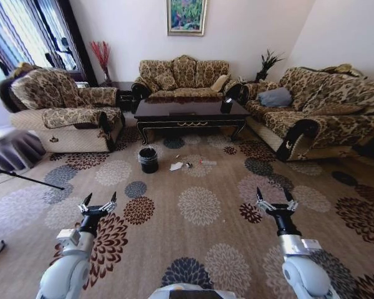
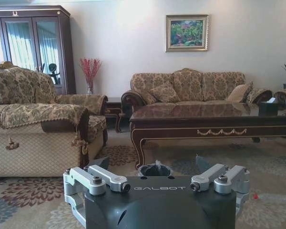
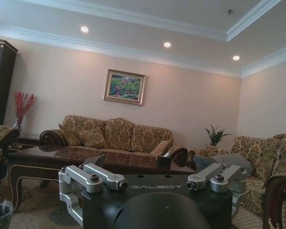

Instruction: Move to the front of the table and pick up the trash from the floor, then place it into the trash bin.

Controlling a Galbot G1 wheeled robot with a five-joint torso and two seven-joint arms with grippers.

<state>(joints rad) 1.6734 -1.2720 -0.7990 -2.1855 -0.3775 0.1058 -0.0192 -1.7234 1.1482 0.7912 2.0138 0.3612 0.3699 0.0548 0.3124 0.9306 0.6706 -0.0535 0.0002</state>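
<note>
The dark glossy table [image 1: 190,115] stands far ahead between the sofas. On the carpet in front of it lies the trash: a white tissue [image 1: 176,166], a shiny wrapper [image 1: 188,164] and a clear bottle [image 1: 207,162]. The small black trash bin [image 1: 148,160] with its plastic liner stands just left of them. My left gripper [image 1: 100,201] and right gripper [image 1: 273,196] are raised over the carpet well short of the trash, both open and holding nothing. The left wrist view shows the table [image 2: 209,119], the bin [image 2: 155,170] and the red-capped bottle [image 2: 267,196] beyond the open fingers.
An armchair [image 1: 65,115] stands at the left, a sofa [image 1: 184,78] behind the table and another sofa [image 1: 324,112] at the right. A black container [image 1: 227,104] sits on the table. Patterned carpet lies open between me and the trash. A dark rod [image 1: 25,179] crosses the floor at left.
</note>
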